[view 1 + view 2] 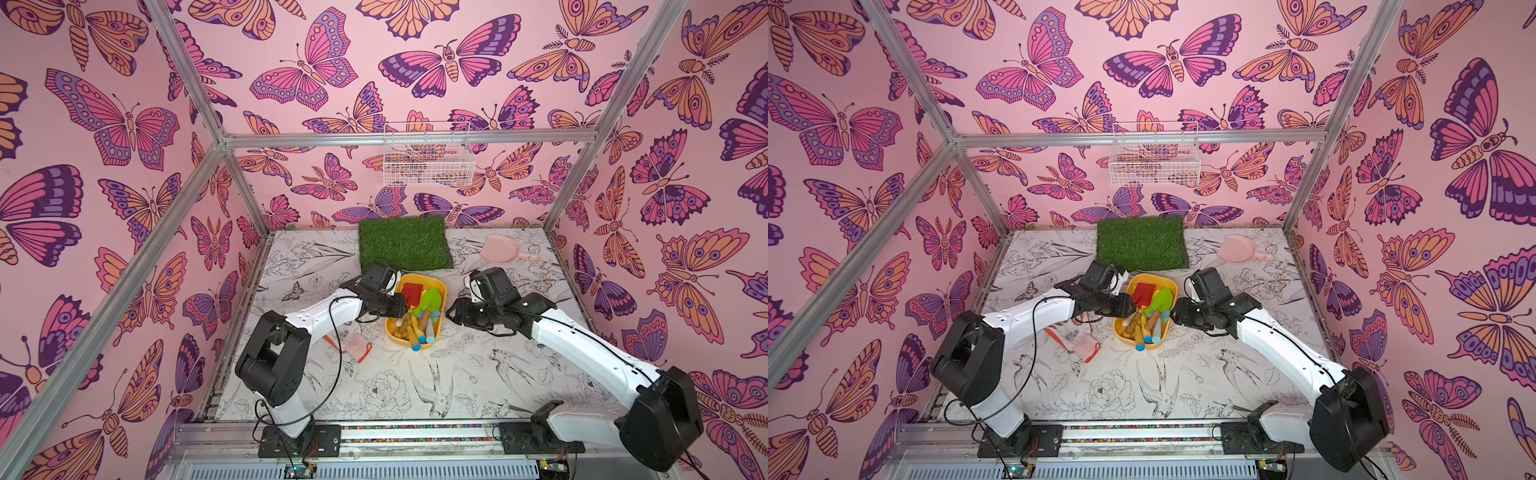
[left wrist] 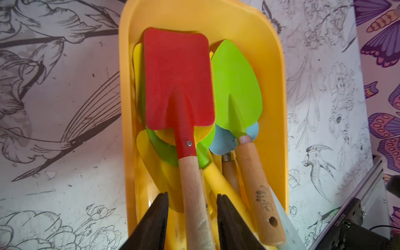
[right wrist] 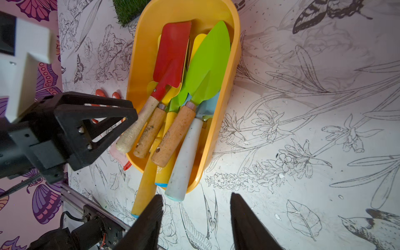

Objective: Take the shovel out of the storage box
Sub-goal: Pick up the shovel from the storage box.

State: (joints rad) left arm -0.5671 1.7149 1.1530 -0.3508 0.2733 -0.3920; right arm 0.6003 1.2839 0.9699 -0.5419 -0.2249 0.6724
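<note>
Bird-print table (image 1: 478,374), storage box (image 2: 124,108); wooden handle (image 2: 257,194) stamp illegible.

Pink butterfly wallpaper (image 1: 332,83) is seen on all walls, framed by aluminium bars (image 1: 311,138); the bench (image 1: 374,386) at lower centre is covered in black-and-white floral print.

Bright even light, soft shadows, edges warped

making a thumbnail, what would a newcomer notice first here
The yellow storage box mid-table, crammed with bright toy shovels, catches the eye first. On top lies the red shovel, its wooden handle between the left gripper's open fingers. Pink butterfly walls enclose the table.
</note>
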